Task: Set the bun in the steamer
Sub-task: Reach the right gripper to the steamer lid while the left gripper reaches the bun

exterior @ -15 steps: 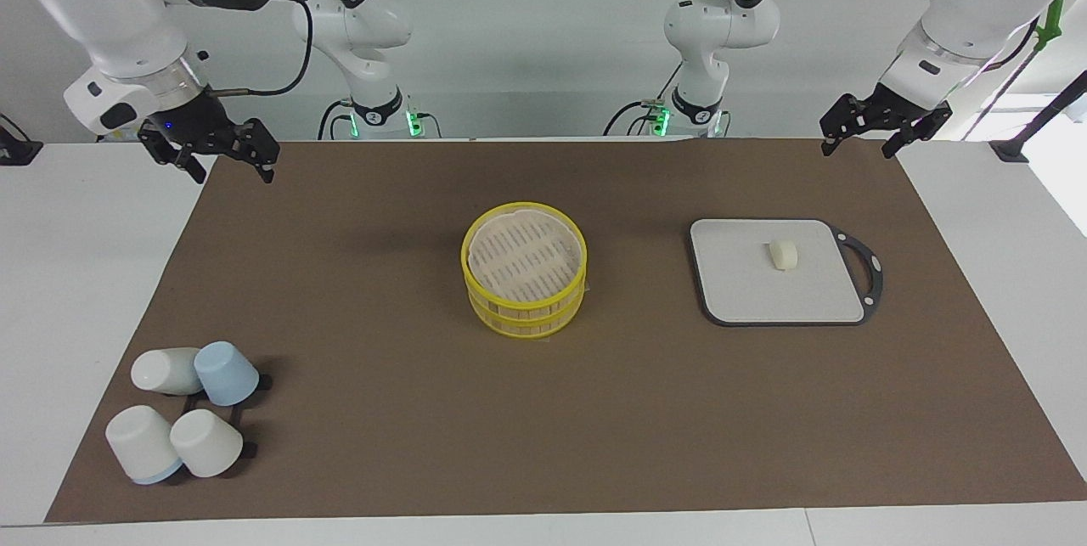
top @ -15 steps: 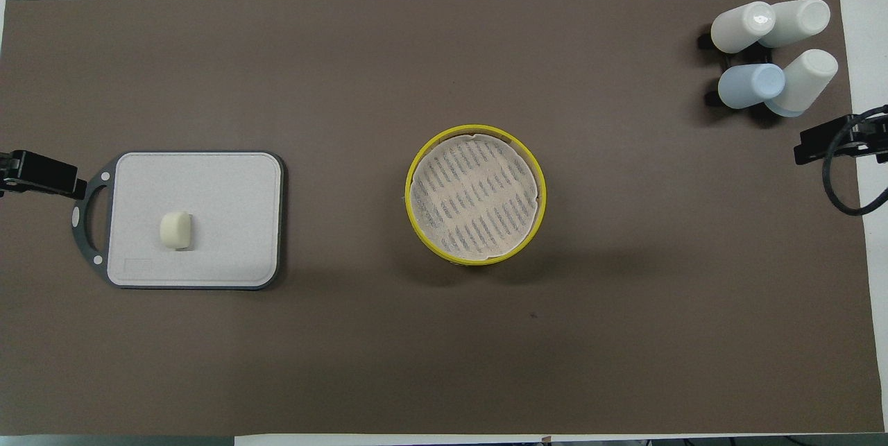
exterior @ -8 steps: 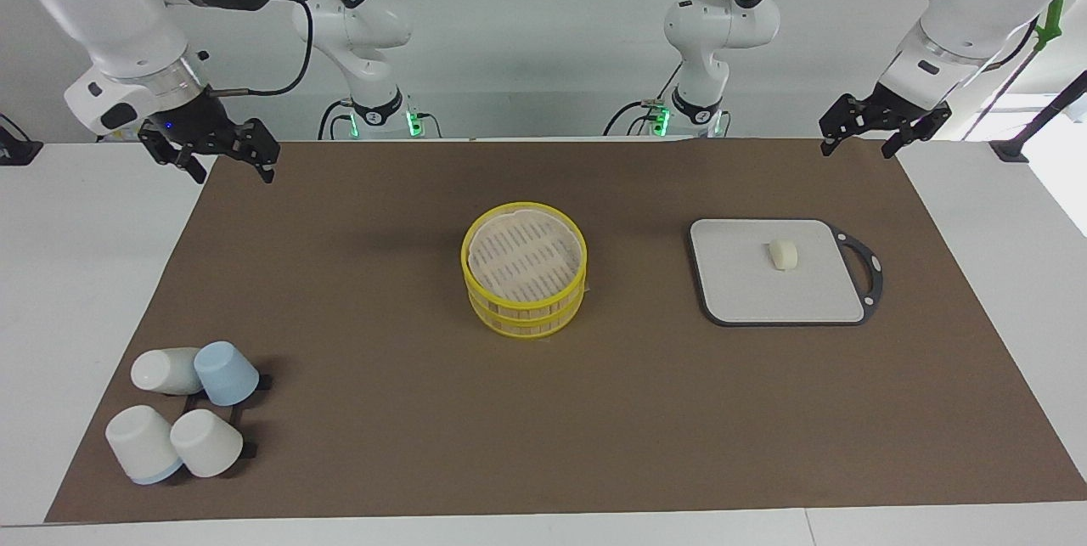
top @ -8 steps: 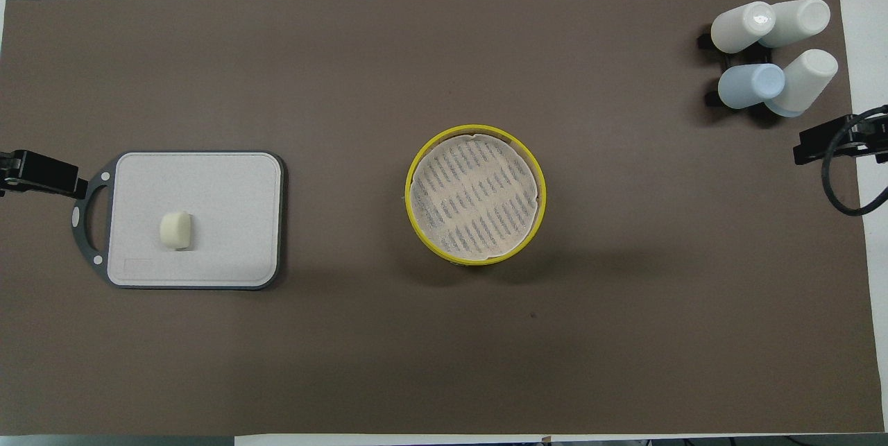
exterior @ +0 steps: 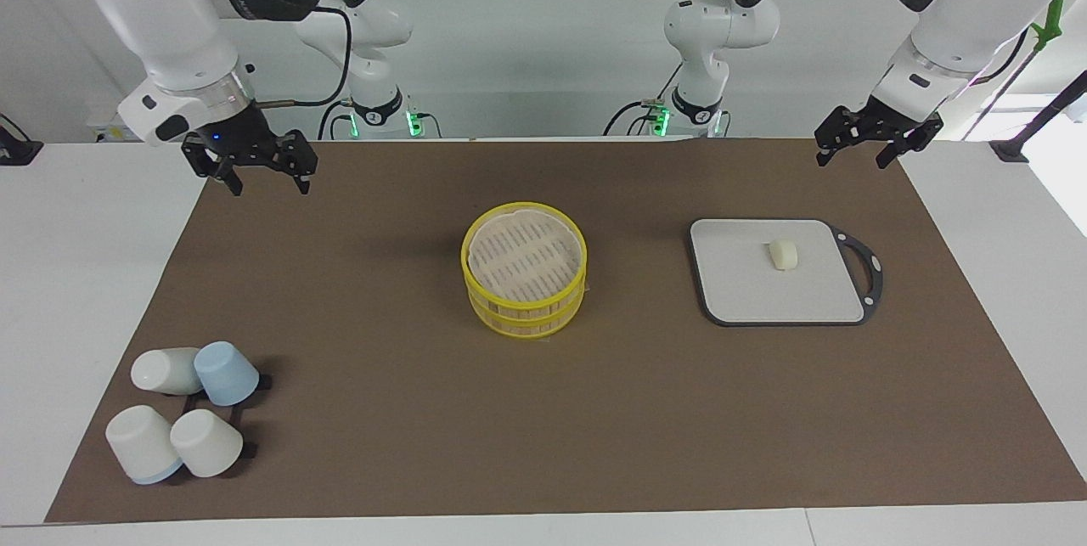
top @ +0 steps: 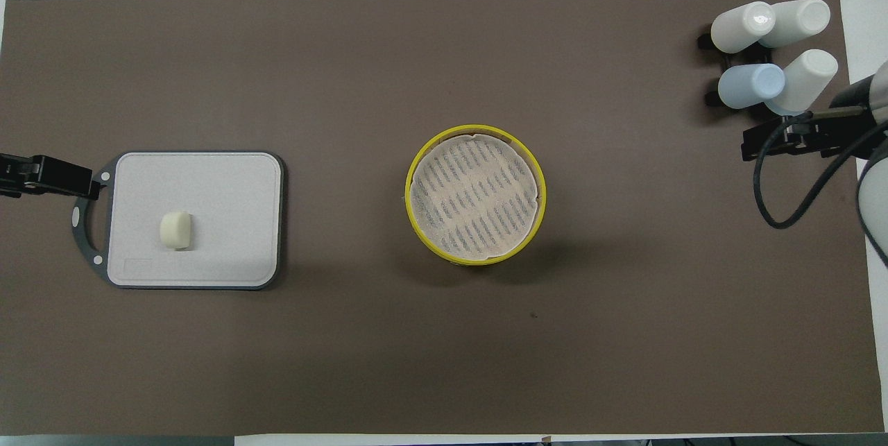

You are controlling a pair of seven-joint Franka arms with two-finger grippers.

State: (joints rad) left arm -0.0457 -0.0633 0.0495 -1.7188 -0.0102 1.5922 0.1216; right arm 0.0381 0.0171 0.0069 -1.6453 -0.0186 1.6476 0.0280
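Note:
The bun (exterior: 783,255) lies on a grey board (exterior: 764,295) toward the left arm's end of the table; it also shows in the overhead view (top: 175,230). The steamer (exterior: 526,317) stands open in the middle of the mat, its paper-lined floor (top: 475,193) bare and no lid in sight. My left gripper (exterior: 853,159) is open and empty, up in the air over the mat's edge beside the board's handle; it also shows in the overhead view (top: 48,179). My right gripper (exterior: 267,182) is open and empty, up over the mat at the right arm's end.
The grey board (top: 222,189) has a black handle (top: 82,227) pointing to the mat's edge. Several white and blue cups (exterior: 183,410) sit on a black rack at the right arm's end, farther from the robots than the steamer. A brown mat (exterior: 645,410) covers the table.
My right gripper has moved in over the mat toward the middle. My left gripper has come down slightly. The bun and steamer have not moved.

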